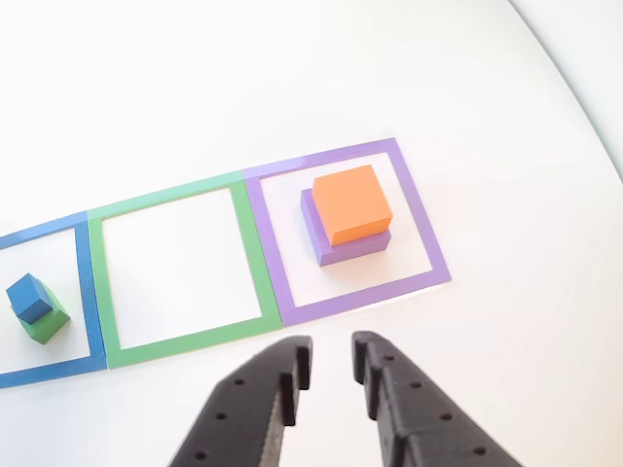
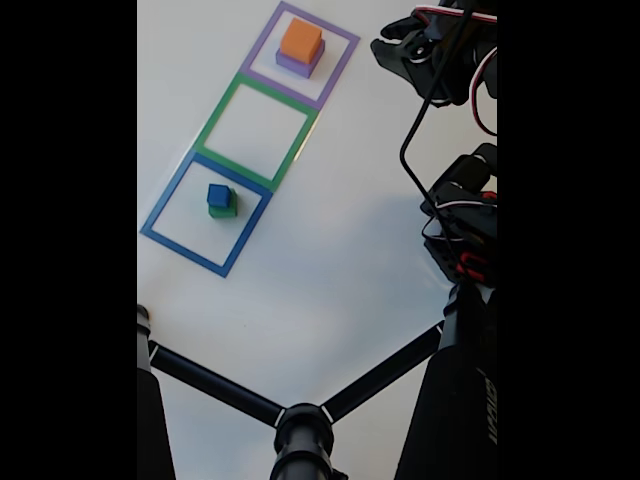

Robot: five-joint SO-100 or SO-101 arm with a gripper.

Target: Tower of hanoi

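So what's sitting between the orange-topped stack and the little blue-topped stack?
Just the green square outline, with nothing inside it. The fixed view shows it between the orange block and the blue block.

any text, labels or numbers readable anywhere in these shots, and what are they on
Pale lettering runs up the black tripod leg at lower right in the fixed view, too blurred to read.
No text on the orange block, purple block, blue block, green block, square outlines or pincer.

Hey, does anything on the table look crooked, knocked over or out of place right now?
Slightly. The orange block sits off-centre on the purple block, and the blue block is twisted on the green block. Nothing is toppled or outside its square.
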